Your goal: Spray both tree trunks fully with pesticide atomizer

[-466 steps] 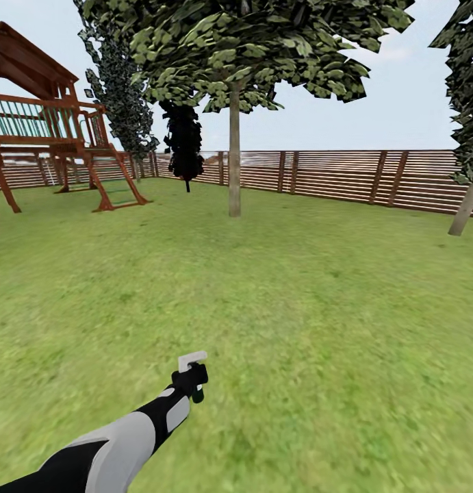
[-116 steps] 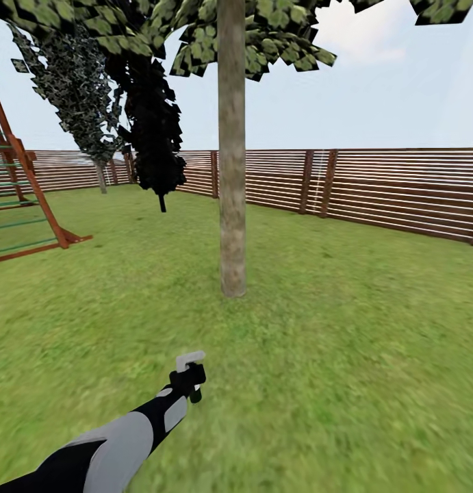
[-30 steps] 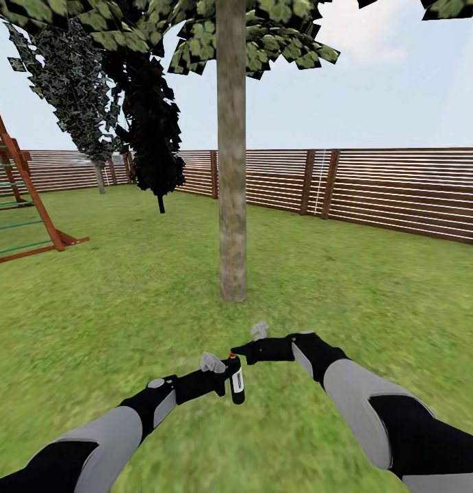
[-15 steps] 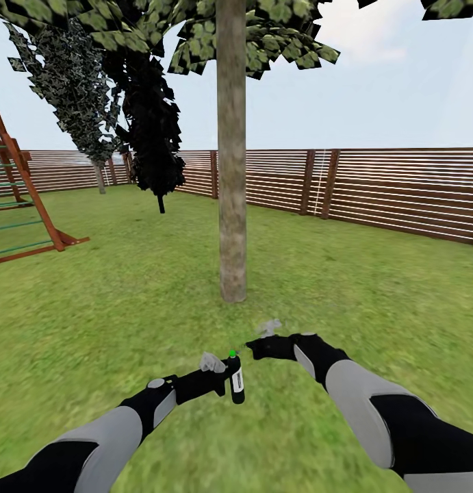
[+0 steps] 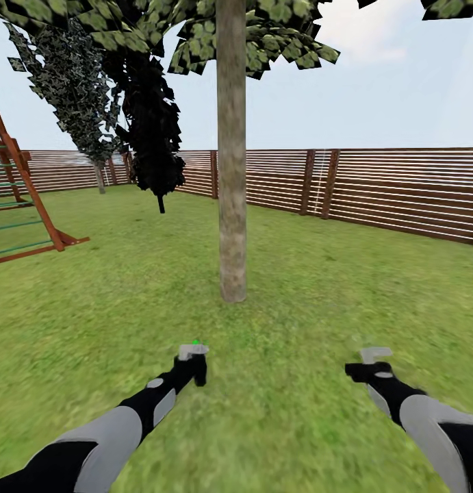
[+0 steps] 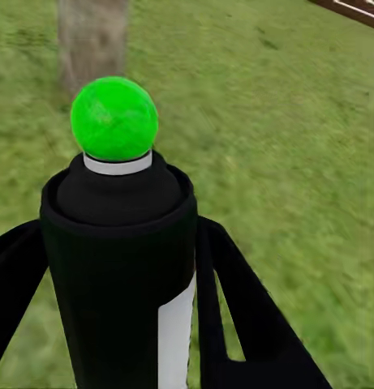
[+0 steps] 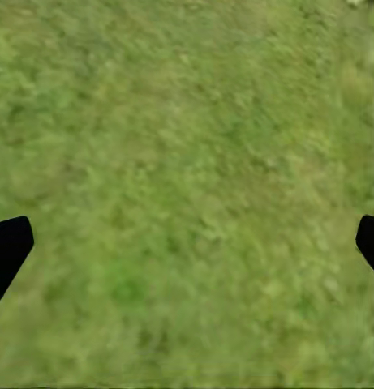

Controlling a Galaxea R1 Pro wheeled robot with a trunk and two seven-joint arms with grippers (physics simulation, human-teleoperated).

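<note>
— since half a second ago, head view: right gripper has swung out wide, left gripper has turned toward the tree trunk?

— yes. left wrist view: its fingers clamp the pesticide atomizer, green cap lit, trunk ahead.

— right wrist view?

— fingertips spread wide over grass, empty. risk: spray from here may miss the trunk's far side and upper part.

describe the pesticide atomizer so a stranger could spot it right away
Start at the thick tree trunk mid-lawn, then drop to the left gripper nearest it. Between its black fingers stands the pesticide atomizer: a near-black bottle with a pale stripe, the one thing topped by a bright green ball.
</note>
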